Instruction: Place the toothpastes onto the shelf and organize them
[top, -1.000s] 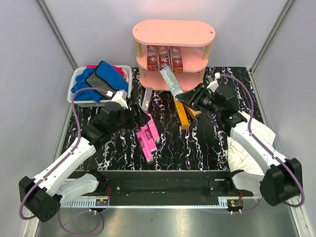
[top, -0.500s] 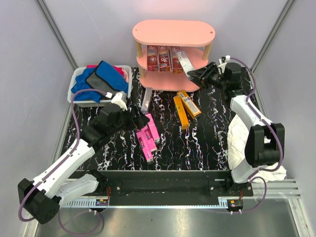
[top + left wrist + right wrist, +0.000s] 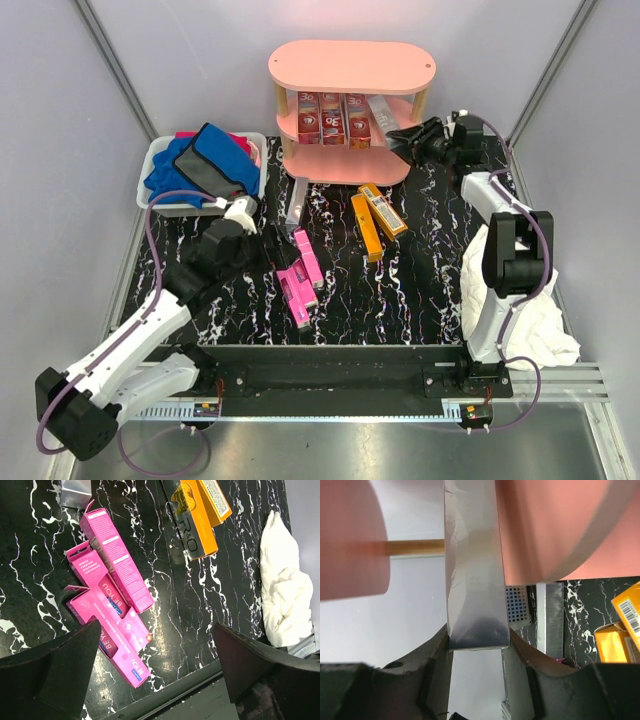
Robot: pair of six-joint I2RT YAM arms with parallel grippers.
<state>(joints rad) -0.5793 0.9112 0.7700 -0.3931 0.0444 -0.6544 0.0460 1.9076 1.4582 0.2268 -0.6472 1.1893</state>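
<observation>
The right arm is stretched far forward to the shelf (image 3: 350, 65), the right pincer (image 3: 408, 140) clamped on a silver-grey toothpaste box (image 3: 383, 110) at the middle tier's right end. The left arm is bent, the left pincer (image 3: 278, 243) wide open and empty above pink boxes (image 3: 298, 275) on the worktop (image 3: 430, 270).

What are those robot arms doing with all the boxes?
The right gripper is holding a silver toothpaste box at the middle level of the pink shelf, beside three dark red boxes standing there. The left gripper hangs open above the pink boxes lying on the table. Two orange boxes lie on the table too, not yet shelved.
</observation>
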